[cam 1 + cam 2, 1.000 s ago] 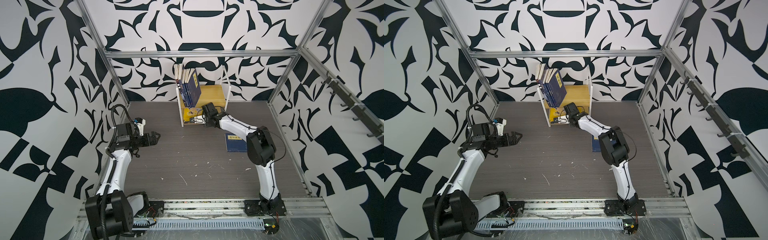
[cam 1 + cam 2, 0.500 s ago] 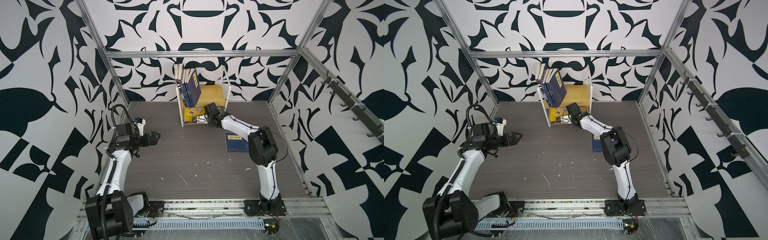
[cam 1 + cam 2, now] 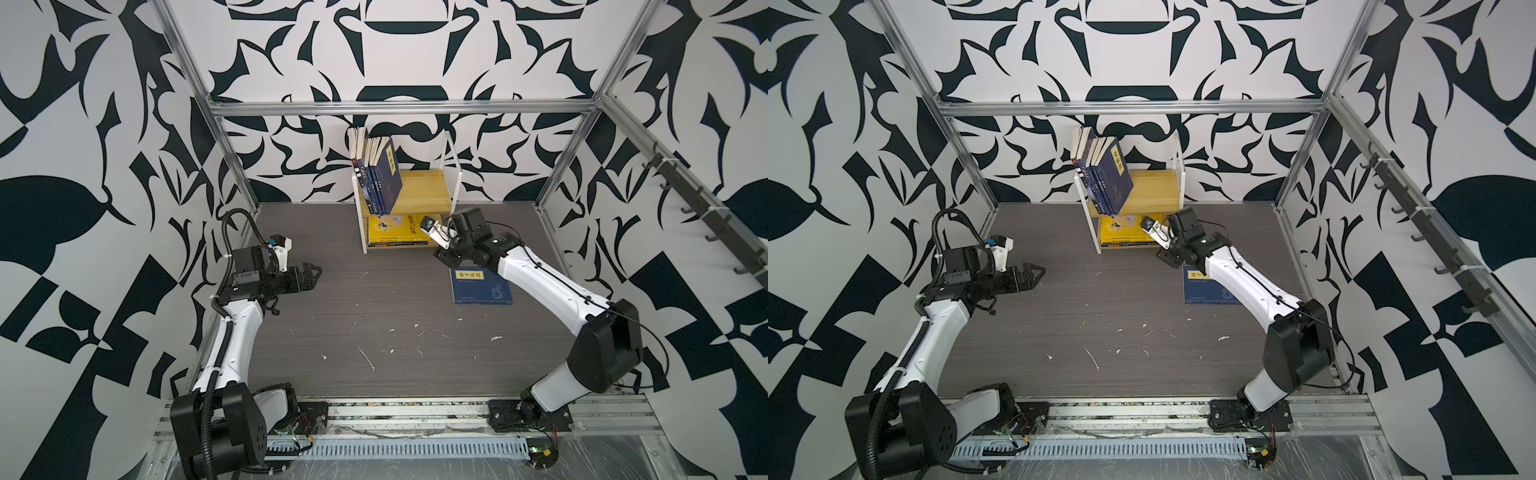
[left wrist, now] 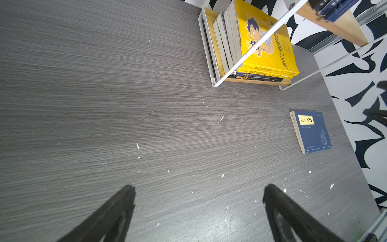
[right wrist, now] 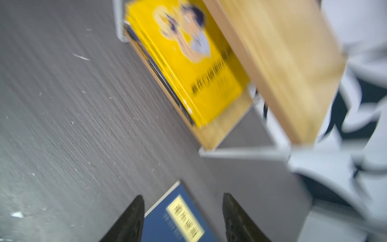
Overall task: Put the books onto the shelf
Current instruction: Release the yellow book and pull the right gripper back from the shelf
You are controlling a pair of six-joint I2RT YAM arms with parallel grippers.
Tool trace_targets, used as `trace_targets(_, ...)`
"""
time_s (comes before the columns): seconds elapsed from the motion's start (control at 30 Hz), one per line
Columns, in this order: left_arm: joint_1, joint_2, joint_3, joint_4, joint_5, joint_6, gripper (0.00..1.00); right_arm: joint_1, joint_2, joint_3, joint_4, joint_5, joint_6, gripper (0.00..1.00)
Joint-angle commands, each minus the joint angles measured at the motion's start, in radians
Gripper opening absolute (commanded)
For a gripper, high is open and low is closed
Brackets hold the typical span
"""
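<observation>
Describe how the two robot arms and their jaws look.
The left arm and right arm have white shells with black joints and bases. Their jaws are black and tapered. A ribbed black conduit runs along the left; thin black wires along the right.

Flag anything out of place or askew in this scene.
One navy book lies flat on the table, off the shelf. The upright navy books on the top tier lean and fan apart. White flecks litter the table.

White flecks (image 3: 365, 358) on grey tabletop (image 3: 332, 316), patterned walls (image 3: 83, 124)
</observation>
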Motion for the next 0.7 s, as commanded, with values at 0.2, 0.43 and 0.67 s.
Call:
trace_targets(0.2,0.004,-0.021,0.006,0.013,0.009,-0.028,1.0,-0.241,-0.091,-0.076,-0.163,0.068,0.493,0.72)
trace_targets(0.43,0.005,-0.019,0.006,0.011,0.008,-0.03,1.0,-0.39,-0.119,-0.196,-0.065,0.004,0.669,0.81)
trace_targets(0.67,0.005,-0.023,0.013,0.006,0.007,-0.029,1.0,-0.545,-0.027,-0.228,-0.017,-0.097,0.771,0.8)
